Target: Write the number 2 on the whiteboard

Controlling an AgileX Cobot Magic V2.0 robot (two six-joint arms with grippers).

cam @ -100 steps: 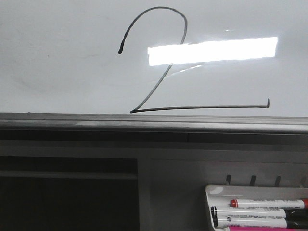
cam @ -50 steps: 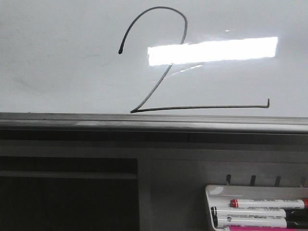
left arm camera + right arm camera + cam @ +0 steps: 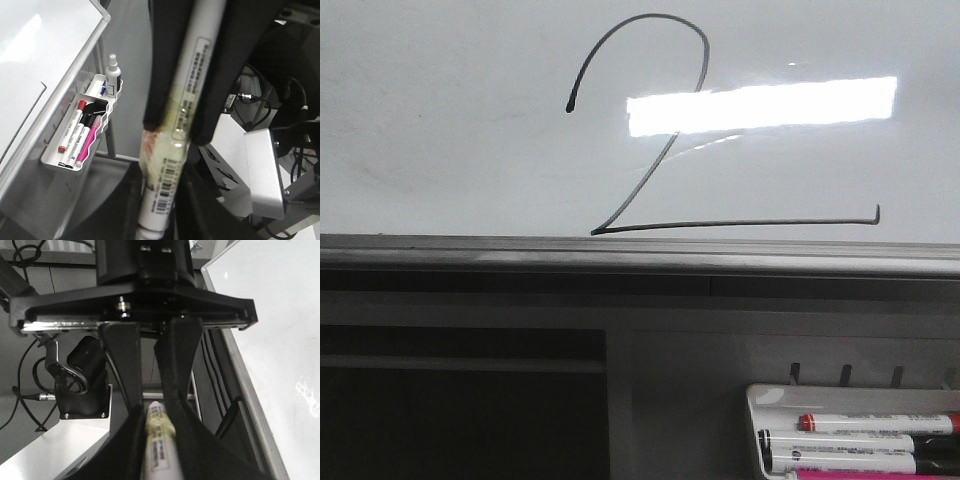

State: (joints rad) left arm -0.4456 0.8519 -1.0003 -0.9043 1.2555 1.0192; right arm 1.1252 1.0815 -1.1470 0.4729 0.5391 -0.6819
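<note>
The whiteboard fills the upper front view. The number 2 is drawn on it in thin dark grey, its base stroke just above the grey metal lower edge. No gripper shows in the front view. In the left wrist view my left gripper is shut on the lower end of a white marker wrapped in yellowish tape. The right gripper clamps the same marker higher up. In the right wrist view my right gripper is shut on the marker, and the left gripper faces it.
A small white tray with several markers hangs below the board at the right, and it also shows in the left wrist view. A spray bottle stands at the tray's far end. A silver box and cables sit behind the arms.
</note>
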